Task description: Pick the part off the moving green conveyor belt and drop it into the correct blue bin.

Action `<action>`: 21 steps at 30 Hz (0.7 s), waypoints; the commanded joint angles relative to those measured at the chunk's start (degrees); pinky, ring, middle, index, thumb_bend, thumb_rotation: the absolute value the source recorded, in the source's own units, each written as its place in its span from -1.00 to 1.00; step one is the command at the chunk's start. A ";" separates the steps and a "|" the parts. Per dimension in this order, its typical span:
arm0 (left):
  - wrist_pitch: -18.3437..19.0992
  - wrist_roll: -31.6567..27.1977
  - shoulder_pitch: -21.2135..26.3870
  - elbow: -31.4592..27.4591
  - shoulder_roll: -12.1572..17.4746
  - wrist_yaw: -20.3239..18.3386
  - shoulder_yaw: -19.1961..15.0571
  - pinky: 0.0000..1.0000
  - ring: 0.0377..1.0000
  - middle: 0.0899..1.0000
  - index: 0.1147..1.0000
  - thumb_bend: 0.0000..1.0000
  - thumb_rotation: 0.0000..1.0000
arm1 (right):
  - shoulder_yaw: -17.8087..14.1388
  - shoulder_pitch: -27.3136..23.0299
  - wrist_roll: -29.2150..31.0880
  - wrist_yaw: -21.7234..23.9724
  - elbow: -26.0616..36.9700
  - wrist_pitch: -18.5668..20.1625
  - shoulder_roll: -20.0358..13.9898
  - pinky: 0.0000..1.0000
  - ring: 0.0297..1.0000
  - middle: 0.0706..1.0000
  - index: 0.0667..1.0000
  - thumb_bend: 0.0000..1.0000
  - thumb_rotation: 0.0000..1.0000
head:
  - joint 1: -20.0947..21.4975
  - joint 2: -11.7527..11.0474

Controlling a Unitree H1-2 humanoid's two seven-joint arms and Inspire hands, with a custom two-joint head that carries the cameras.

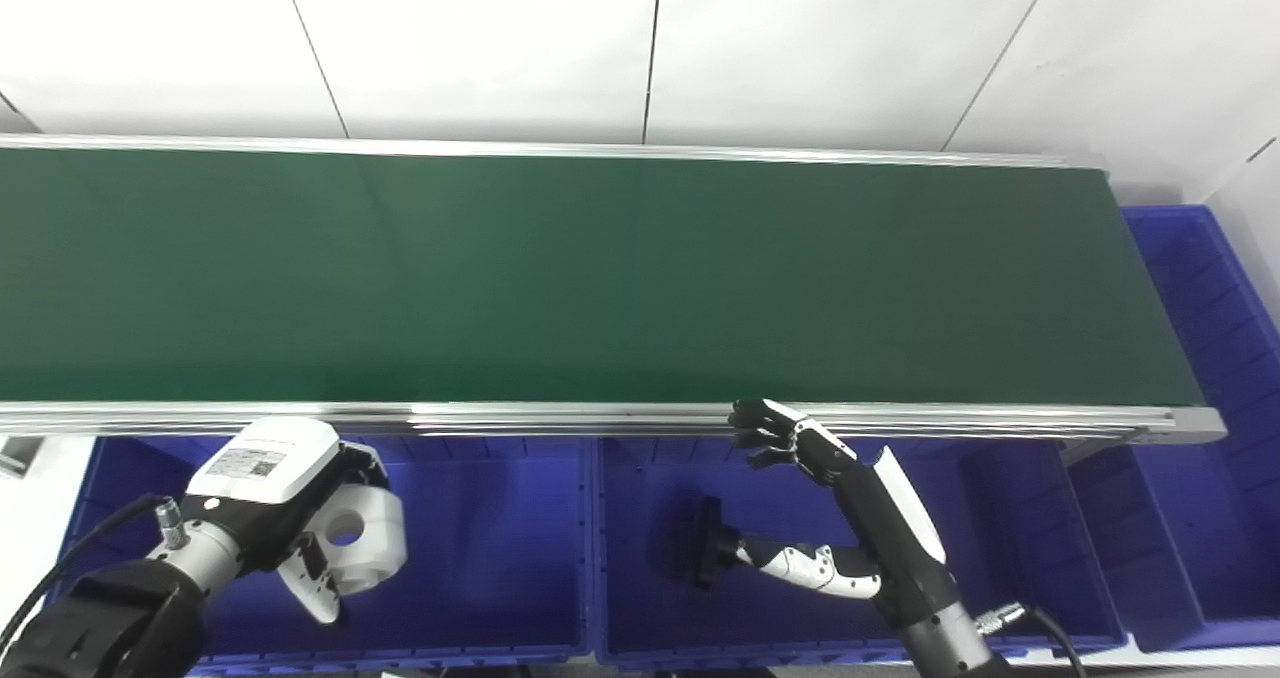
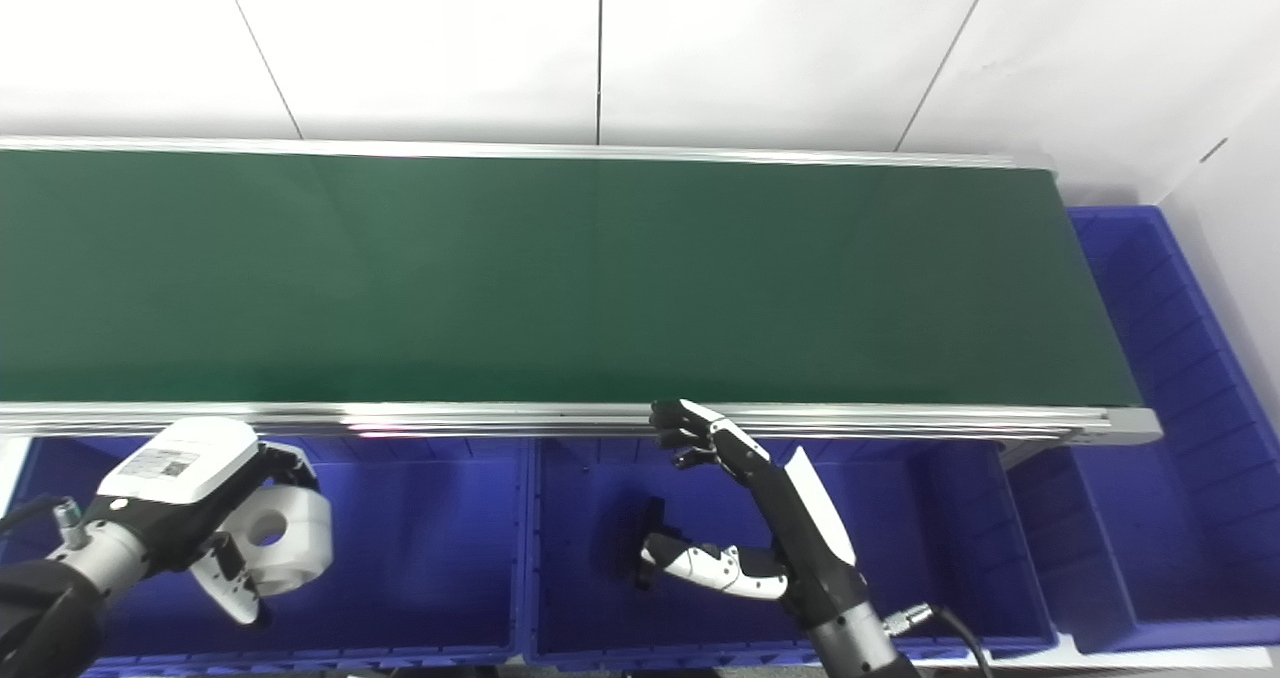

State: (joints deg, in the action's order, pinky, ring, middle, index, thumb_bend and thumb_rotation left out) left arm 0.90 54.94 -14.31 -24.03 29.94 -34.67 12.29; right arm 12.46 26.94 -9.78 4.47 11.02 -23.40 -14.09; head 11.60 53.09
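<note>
The part is the white hollow piece in your left hand, over the left blue bin.

Your right hand (image 1: 868,518) grips nothing. The thumb reaches out sideways, and the fingers (image 1: 765,428) are spread and lightly curled well above it, up by the near aluminium rail (image 1: 500,418).

Beyond those fingers the green conveyor belt (image 1: 600,278) shows nothing riding on it, so this looks like the release. Once the piece is in the bin, lift your left hand straight up so the thumb doesn't drag it out, and hold the fingers just behind the rail, spread wide and ready.

When the next part arrives, reach ahead of it along the belt, not straight at it.

Your left hand (image 1: 300,503) hangs over the left blue bin (image 1: 480,558), back turned to the cameras. Its fingers are closed on the part. You can't tell whether they have started to open, so check that before using it.
</note>
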 commanded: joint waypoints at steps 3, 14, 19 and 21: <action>-1.18 -3.32 -1.33 -4.98 3.72 -1.63 -0.92 0.72 0.82 1.00 1.00 0.30 -1.00 | -0.20 0.17 1.66 0.08 1.61 -3.22 0.02 0.37 0.51 0.59 0.66 0.37 0.01 | -0.14 -0.04; 3.60 -22.66 -3.99 -9.49 4.05 -6.33 -5.18 0.49 0.82 1.00 0.98 0.59 -1.00 | -0.27 0.06 1.30 0.13 1.39 -3.36 -0.04 0.37 0.51 0.60 0.66 0.39 0.07 | -0.23 -0.06; -0.82 -42.79 -5.88 -6.98 1.67 -2.57 -9.72 0.67 0.94 1.00 0.95 0.36 -1.00 | -0.40 0.15 1.11 0.22 1.52 -3.06 0.33 0.37 0.52 0.60 0.65 0.42 0.03 | 0.56 -0.62; -5.24 -46.73 -6.64 -4.45 -0.01 -0.59 -9.80 0.76 0.96 1.00 0.95 0.21 -0.84 | -0.34 0.10 0.32 -0.26 1.37 -3.30 0.42 0.37 0.51 0.59 0.65 0.42 0.02 | 1.21 -1.13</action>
State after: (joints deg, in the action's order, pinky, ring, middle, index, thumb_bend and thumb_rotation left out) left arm -0.21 12.25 -20.57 -29.01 30.82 -37.93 2.88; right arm 12.38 27.13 -9.27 4.56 10.92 -23.40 -13.90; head 12.83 52.03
